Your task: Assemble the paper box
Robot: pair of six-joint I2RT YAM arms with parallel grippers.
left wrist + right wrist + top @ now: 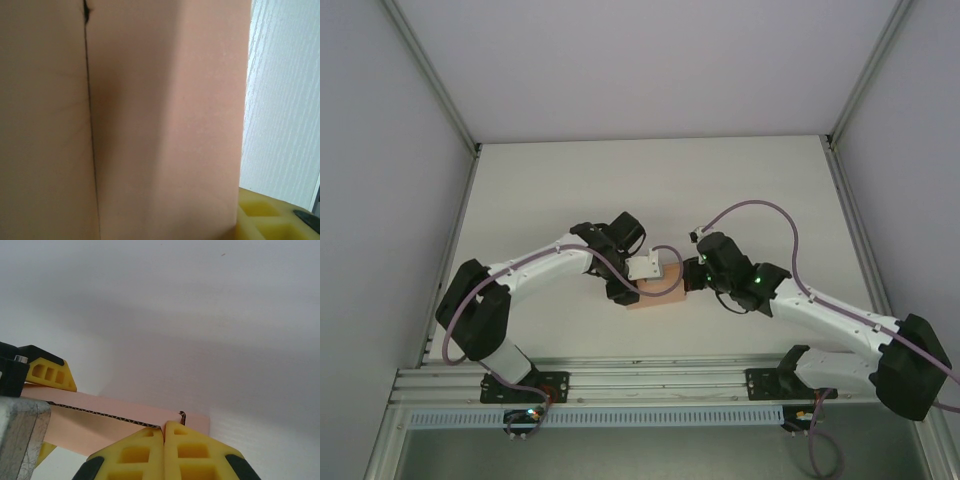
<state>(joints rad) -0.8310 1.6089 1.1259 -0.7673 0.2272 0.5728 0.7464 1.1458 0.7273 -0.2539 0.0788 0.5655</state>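
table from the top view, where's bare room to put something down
Free: the back half of the table, between the far wall and the left arm and right arm. Crowded: the middle, where both meet at the paper box.

White table point(650, 180) between grey walls point(380, 150), aluminium rail point(650, 380) at near edge.

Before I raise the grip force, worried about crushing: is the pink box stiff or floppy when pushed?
Probably fairly stiff: the box edge shows a fluted layer and its faces look flat. Likely light, being thin card. A push near the seam could well buckle it inward.
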